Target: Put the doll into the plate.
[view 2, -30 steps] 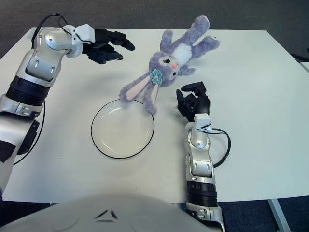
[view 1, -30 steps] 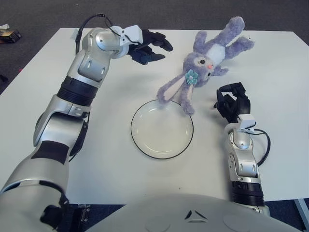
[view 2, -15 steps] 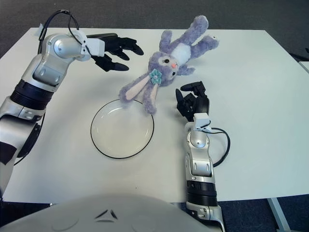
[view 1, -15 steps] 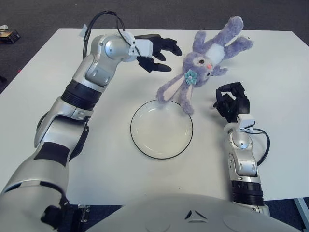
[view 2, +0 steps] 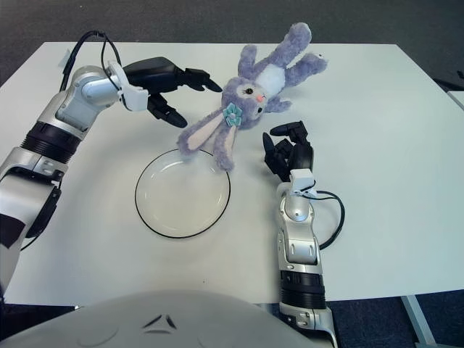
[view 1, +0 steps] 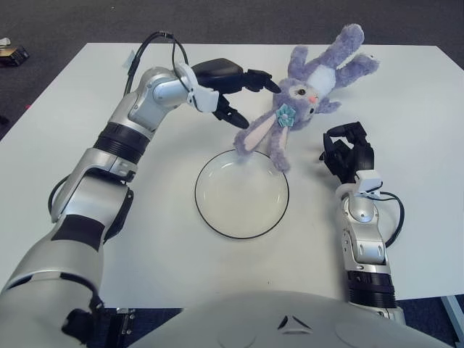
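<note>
Both arms silver-grey metal w/ black ribbed bands at the joints. Left hand: black, three fingers, white wrist block behind it; thin black cable loops over the forearm. Right hand: black fingers too, small white block w/ dark mark at wrist, black cable curling off the forearm's outer side. Pale grey rounded torso shell along bottom edge, small dark triangular markings at centre.

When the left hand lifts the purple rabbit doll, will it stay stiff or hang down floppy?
Probably floppy: the doll is fuzzy plush, and its long ears already drape limply, their tips lying over the plate rim. It looks light for its size. It seems unlikely to slip or roll, sprawled flat beside the open left hand. The right hand shows beside it.
</note>
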Robot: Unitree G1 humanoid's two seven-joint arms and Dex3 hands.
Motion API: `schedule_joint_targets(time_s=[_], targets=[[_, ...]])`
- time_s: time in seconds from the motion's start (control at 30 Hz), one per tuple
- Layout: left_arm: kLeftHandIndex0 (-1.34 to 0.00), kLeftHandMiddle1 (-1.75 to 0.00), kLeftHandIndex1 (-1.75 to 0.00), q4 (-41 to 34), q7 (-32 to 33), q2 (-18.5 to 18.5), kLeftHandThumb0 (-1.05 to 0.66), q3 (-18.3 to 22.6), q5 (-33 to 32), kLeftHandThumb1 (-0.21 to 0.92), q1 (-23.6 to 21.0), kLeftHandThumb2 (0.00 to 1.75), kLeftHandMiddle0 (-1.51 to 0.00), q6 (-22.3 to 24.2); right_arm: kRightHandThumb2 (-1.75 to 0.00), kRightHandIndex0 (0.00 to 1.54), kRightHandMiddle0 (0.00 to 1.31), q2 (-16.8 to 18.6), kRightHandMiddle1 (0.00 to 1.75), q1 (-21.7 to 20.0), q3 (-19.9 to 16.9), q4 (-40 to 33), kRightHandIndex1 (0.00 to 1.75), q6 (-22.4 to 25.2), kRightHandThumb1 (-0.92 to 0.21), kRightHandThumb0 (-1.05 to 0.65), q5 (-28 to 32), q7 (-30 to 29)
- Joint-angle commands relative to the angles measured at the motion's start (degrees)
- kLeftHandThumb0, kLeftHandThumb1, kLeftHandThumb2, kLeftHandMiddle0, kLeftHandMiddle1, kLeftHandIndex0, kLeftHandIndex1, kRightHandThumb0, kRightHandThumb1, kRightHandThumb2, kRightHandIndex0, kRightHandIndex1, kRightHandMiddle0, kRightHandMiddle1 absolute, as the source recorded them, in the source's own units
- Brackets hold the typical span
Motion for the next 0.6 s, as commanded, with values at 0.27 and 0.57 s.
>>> schedule_joint_targets(time_s=[0.27,0.57], targets=[[-0.47,0.0,-0.42,6.82,15.27,1.37,-0.49,-0.8,14.2,0.92,-6.21,0.09,-0.71,-9.8,-0.38,0.75,0.35,0.38,1.61,1.82,-0.35,2.71,1.75,-0.51,-0.92,-0.35,-0.04,-0.16],[-0.56,-0.01,-0.26,9.75,-3.02,0.26,-0.61,-2.84,-0.09,0.92,-6.41,0.25,-0.73,-5.67,-0.38,0.75,0.35,0.47,1.6,1.87,-0.14,2.62,1.75,-0.52,-0.92,-0.35,-0.21,-0.24]])
